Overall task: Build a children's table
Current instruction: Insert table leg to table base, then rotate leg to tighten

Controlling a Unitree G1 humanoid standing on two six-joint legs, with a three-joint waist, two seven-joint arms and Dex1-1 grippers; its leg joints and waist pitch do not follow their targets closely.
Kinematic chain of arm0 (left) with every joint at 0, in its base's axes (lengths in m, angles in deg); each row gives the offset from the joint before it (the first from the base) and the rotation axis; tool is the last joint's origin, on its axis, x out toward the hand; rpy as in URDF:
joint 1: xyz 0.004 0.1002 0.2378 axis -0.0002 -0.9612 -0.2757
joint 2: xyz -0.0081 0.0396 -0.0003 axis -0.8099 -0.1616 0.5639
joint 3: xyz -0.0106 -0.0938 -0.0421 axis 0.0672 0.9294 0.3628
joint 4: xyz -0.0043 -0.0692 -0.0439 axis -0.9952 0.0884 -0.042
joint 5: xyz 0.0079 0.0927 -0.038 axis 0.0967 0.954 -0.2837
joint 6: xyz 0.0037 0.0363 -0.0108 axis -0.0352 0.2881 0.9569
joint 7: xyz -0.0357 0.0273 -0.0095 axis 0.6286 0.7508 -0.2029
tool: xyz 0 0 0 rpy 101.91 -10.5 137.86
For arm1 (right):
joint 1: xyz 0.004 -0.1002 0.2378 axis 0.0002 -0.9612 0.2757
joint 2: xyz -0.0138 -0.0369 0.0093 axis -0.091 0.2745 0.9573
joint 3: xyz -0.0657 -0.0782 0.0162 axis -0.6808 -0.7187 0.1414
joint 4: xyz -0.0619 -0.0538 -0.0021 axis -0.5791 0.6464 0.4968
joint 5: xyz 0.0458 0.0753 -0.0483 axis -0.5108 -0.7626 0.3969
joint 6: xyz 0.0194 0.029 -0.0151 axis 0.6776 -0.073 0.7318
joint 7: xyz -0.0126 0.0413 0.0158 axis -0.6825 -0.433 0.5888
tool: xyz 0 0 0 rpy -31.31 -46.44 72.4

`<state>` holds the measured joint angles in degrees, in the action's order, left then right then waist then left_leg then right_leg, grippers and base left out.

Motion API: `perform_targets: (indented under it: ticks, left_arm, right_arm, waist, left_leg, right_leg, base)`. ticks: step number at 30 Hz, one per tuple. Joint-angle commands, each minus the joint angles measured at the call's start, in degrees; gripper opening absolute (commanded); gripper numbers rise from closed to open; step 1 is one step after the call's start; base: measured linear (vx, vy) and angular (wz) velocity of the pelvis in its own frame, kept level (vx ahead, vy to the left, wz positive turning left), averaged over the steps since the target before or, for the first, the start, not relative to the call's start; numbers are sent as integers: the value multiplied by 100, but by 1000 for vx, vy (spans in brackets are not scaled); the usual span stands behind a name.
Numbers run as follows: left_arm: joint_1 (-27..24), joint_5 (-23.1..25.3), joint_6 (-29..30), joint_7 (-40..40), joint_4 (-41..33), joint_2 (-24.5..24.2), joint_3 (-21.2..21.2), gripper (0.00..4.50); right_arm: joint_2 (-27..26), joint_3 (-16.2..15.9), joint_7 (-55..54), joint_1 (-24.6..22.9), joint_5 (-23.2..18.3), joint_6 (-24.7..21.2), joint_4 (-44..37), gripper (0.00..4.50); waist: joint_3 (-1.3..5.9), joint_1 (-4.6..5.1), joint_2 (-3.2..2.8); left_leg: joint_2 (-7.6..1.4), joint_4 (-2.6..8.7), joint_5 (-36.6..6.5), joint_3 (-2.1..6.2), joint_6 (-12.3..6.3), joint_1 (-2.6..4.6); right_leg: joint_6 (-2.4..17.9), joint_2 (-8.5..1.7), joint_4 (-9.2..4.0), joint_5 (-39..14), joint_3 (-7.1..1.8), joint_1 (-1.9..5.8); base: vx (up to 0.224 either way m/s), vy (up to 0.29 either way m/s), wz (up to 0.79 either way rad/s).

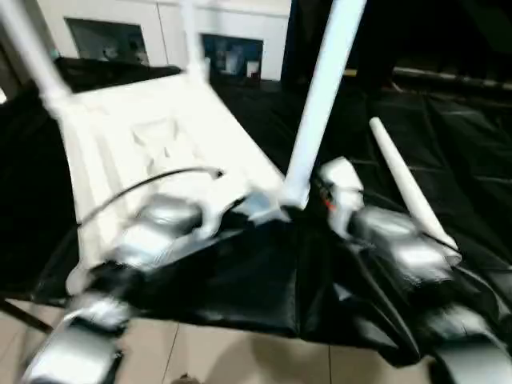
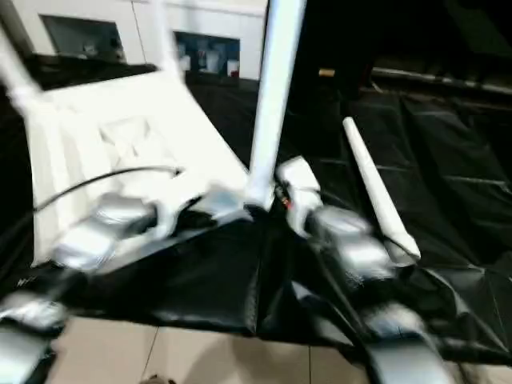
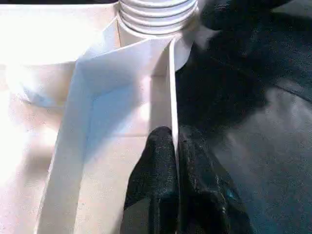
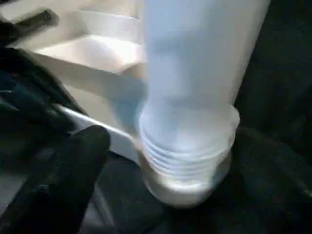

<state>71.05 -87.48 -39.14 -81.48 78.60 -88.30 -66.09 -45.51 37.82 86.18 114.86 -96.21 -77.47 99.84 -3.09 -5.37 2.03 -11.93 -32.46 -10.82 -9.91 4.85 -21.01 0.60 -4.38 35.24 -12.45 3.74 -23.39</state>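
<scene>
Item: children's table, part built, upside down on a black-draped worktop (image 1: 448,160).

- Table top (image 1: 152,152): white, ribbed underside facing up, upper left to centre of the left eye view; its long axis slopes from upper left toward lower centre.
- Fitted legs: three stand upright in corner sockets. Near leg (image 1: 324,96) rises at frame centre from the corner closest to the robot; its ribbed collar sits at the socket mouth (image 4: 187,161), and whether it is fully home cannot be told. Two more legs stand at the far corners, upper left (image 1: 32,56) and upper centre (image 1: 192,40).
- Loose leg (image 1: 408,188): lies flat on the cloth, right of centre, long axis running from upper centre-right down toward lower right, just beside the right forearm. By judgement this is the next part to fetch, and the right arm is the nearer.
- Left hand (image 3: 175,161): fingers closed, pinching the thin upright rim wall of the table top near the near corner socket, steadying it.
- Right hand (image 4: 73,161): one black finger shows beside the near leg's collar, apart from it; nothing is seen gripped, and it stands more than half open.
</scene>
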Motion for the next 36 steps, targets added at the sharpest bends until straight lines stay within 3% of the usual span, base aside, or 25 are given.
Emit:
perform_targets:
  ticks: [1, 5, 12, 17, 21, 30, 34, 36]
  left_arm:
    - [-153, -617, -503, -662, -517, -16, 101, 0]
    - [-317, -838, -514, -939, -790, -131, 215, 0]
    - [-503, -940, -702, -1054, -850, -137, 261, 0]
    - [-573, -775, -847, -1032, -740, -161, 199, 0]
    - [-586, -791, -824, -1035, -706, -119, 225, 0]
    - [-567, -278, -790, -1165, -496, -404, -229, 0]
    - [-476, 32, -816, -1168, -272, -518, -442, 0]
    - [-436, 29, -853, -1164, -211, -492, -424, 0]
  right_arm:
    - [259, -111, 606, -235, -161, -65, -708, 448]
    - [419, -149, 907, -497, -344, -206, -1170, 448]
    - [357, -230, 758, -636, -147, -12, -1138, 448]
    - [338, -299, 727, -661, -14, 94, -1063, 448]
    - [223, -329, 549, -563, 97, 323, -747, 448]
    - [62, -244, 349, -448, 232, 816, -230, 448]
    - [39, -197, 407, -540, 148, 975, -204, 448]
    - [55, -211, 461, -569, 146, 1017, -185, 448]
  waist:
    - [379, -15, 25]
    - [370, -20, 11]
    - [366, -53, 29]
    - [381, -47, 19]
    - [402, -40, 12]
    - [410, -32, 13]
    - [384, -28, -24]
    - [367, -19, -32]
  left_leg:
    - [-137, 252, 51, -30, -688, 63]
    - [-139, 260, -128, -34, -579, 75]
    - [-123, 253, -298, -35, -395, 55]
    - [-109, 235, -221, -27, -377, 47]
    - [-101, 210, -99, -30, -404, 47]
    - [-88, 191, -34, -25, -492, 38]
    - [-105, 198, -168, -19, -463, 48]
    - [-111, 218, -439, -18, -361, 65]
  right_leg:
    - [1558, -341, -243, 1008, -266, 412]
    - [1513, -330, -247, 760, -280, 390]
    - [1415, -343, -255, 331, -289, 385]
    - [1358, -329, -229, 430, -285, 385]
    - [1426, -323, -198, 666, -284, 380]
    - [1442, -317, -175, 794, -278, 400]
    - [1489, -312, -183, 703, -275, 375]
    - [1460, -316, -220, 404, -272, 369]
  base:
    - [0, 0, 0]
    - [0, 0, 0]
    - [0, 0, 0]
    - [0, 0, 0]
    - [0, 0, 0]
    - [0, 0, 0]
    - [0, 0, 0]
    - [0, 0, 0]
